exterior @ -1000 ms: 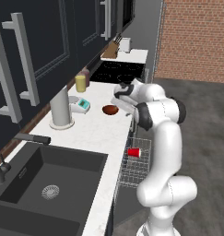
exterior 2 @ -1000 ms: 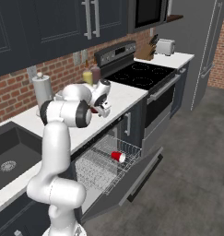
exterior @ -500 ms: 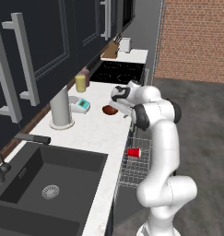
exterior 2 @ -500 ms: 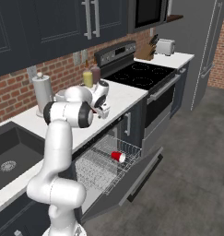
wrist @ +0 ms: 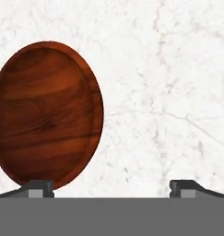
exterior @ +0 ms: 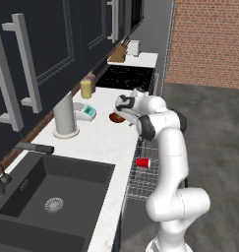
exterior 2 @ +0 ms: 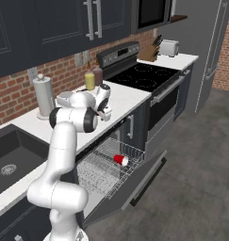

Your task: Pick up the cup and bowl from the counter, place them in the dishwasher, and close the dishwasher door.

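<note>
The dark reddish-brown bowl [wrist: 46,115] lies on the white counter [wrist: 168,92], its near rim right over my left fingertip [wrist: 37,188]. My gripper [wrist: 111,189] hangs open just above the counter, so the bowl sits left of the gap rather than between the fingers. From the left base view the gripper [exterior: 121,112] points down just beside the bowl [exterior: 116,118]. The red cup [exterior: 142,162] lies on its side in the wire rack [exterior: 140,182] of the dishwasher. The dishwasher door [exterior 2: 134,188] is folded down, with the cup [exterior 2: 119,160] in the rack above it.
A tall grey cylinder [exterior: 65,118], a small teal and white object [exterior: 86,112] and a yellow jar [exterior: 85,89] stand toward the wall. The black cooktop [exterior: 128,78] lies beyond the bowl, and the black sink [exterior: 47,197] is closer to the base.
My hand has sunk toward the counter and drifted a little toward the bowl. The jaws stayed open. The cup and bowl have not moved.
</note>
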Robot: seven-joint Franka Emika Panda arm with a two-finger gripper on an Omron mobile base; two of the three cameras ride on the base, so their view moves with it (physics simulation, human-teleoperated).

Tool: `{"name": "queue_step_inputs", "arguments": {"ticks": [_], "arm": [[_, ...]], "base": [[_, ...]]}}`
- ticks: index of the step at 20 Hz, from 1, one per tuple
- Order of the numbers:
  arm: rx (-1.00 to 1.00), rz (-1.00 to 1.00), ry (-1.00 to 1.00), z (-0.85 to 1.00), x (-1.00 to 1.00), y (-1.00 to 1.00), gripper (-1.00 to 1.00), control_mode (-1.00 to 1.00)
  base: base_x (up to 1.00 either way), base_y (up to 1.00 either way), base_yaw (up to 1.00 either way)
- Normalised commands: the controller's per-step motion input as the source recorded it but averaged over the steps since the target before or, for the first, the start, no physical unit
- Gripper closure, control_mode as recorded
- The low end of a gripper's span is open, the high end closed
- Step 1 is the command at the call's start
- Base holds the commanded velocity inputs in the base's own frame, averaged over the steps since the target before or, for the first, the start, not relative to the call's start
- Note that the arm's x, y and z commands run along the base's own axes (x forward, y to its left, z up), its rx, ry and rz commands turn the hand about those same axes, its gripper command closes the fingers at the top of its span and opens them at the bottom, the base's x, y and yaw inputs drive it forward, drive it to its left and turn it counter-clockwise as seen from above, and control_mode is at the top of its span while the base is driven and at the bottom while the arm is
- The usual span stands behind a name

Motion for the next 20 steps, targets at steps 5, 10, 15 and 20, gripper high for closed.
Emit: {"name": "queue_step_inputs", "arguments": {"ticks": [5,10,15,20], "arm": [[0.0,-0.04,0.0,-0.09,0.41,0.0,-1.0,-1.0],[0.0,-0.05,0.02,-0.16,0.15,0.0,-1.0,-1.0],[0.0,-0.05,0.02,-0.25,0.0,0.04,-1.0,-1.0],[-0.03,-0.04,0.04,-0.38,0.0,0.22,1.0,-1.0]], "base": [[0.0,0.0,0.0],[0.0,0.0,0.0],[0.0,0.0,0.0],[0.0,0.0,0.0]]}}
